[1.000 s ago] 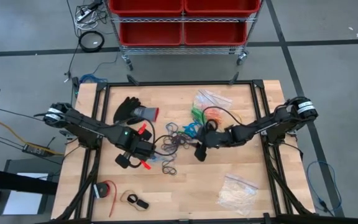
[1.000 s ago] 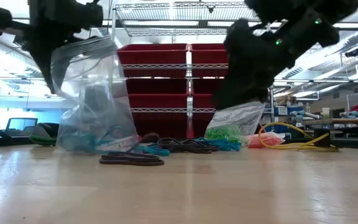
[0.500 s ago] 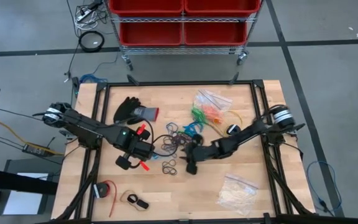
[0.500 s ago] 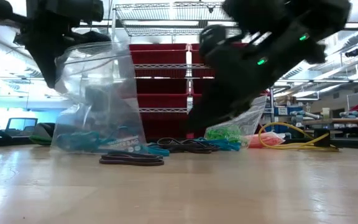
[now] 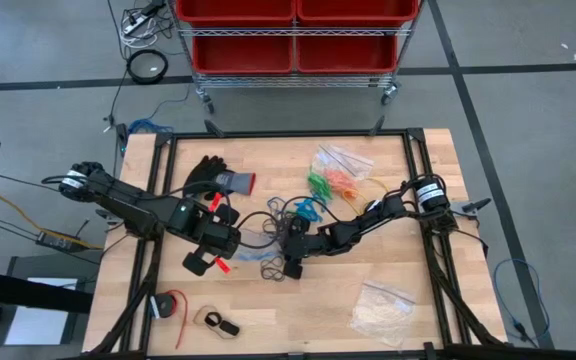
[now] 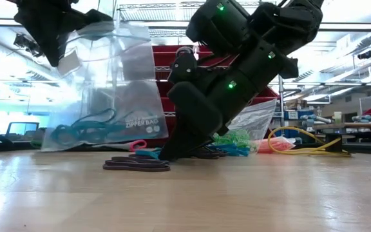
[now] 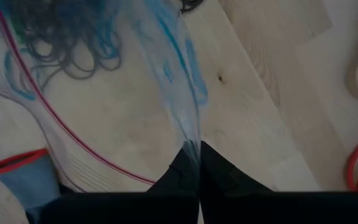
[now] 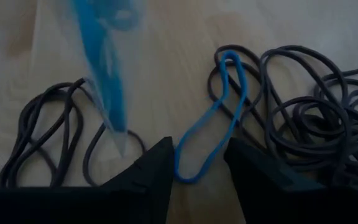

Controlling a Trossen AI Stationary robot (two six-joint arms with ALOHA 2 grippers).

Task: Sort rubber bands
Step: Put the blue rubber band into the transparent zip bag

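Loose black rubber bands point(image 8: 303, 112) and one blue rubber band point(image 8: 219, 118) lie on the wooden table near its middle. My right gripper point(image 8: 197, 163) is open and slants down at this pile point(image 5: 290, 262). Its two fingers stand on either side of the blue band's near end. My left gripper point(image 5: 226, 238) is higher up and shut on a clear zipper bag point(image 6: 108, 96). Blue rubber bands point(image 6: 76, 132) sit in the bag's lower part. More black bands point(image 6: 136, 165) lie flat in front of the bag. My left gripper pinches the clear bag's upper edge point(image 7: 191, 144) between its shut fingers, which point down from above. The bag hangs below the fingers and spreads out. Its lower end with the blue bands point(image 7: 61, 43) reaches down to the table.
A black glove with a red cuff point(image 5: 213, 178) lies at the far left. Bags of green and orange bands point(image 5: 333, 175) lie at the far right, near a yellow cable point(image 6: 301, 145). A clear bag of whitish pieces point(image 5: 381, 305) lies at the near right, a red roll point(image 5: 171, 305) at the near left.
My right gripper has gone toward the table's left edge and down, from beside the far-right bags onto the pile of loose bands. My left gripper has risen a little with the bag, whose upper part now stands higher and spreads wider.
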